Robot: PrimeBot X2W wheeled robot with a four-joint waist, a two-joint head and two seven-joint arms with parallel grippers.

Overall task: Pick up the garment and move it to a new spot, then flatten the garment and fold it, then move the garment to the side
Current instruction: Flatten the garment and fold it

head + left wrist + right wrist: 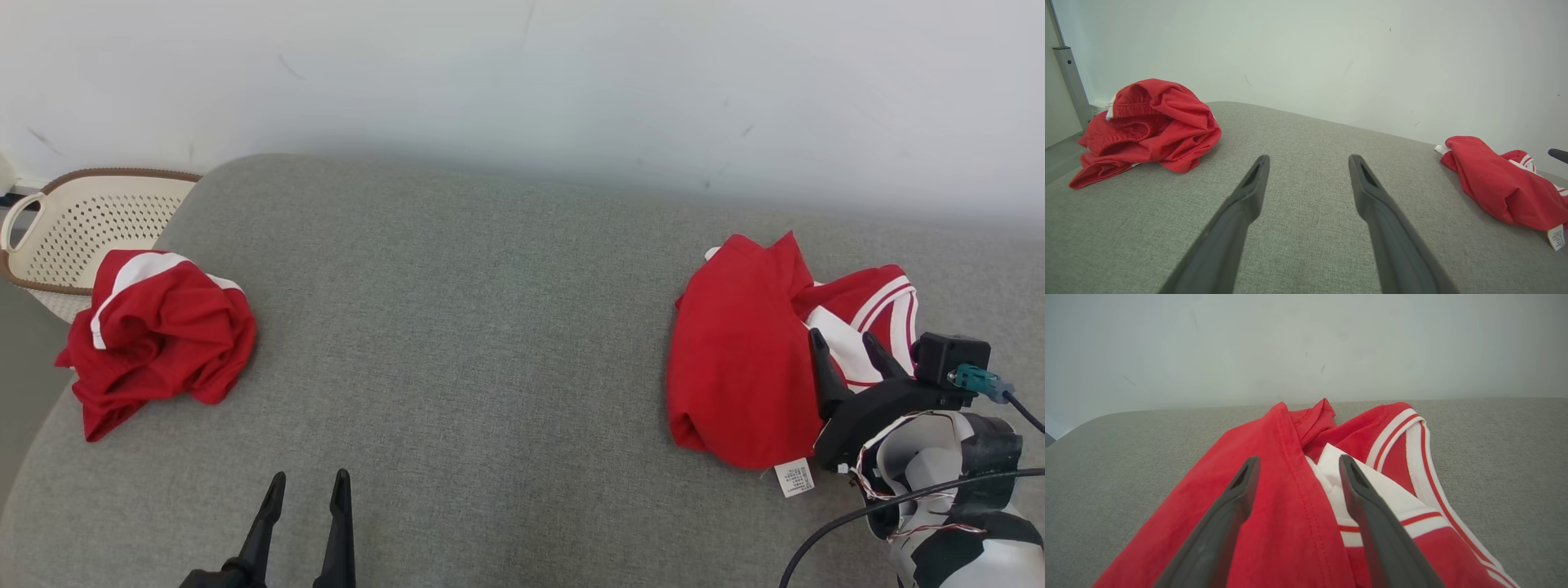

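Note:
A red garment with white striped trim lies bunched on the right of the grey cushion, a white label at its near edge. My right gripper stands open at its near right side. In the right wrist view the two dark fingers spread over the red cloth and white panel, with nothing pinched between them. My left gripper is open over bare cushion at the front. A second red and white garment sits crumpled at the cushion's left edge; the left wrist view has it at the far left.
A cream perforated basket with a brown rim stands beyond the cushion's left corner. A pale wall runs along the back. The cushion's rounded left edge drops to the floor. Wide bare cushion lies between the two garments.

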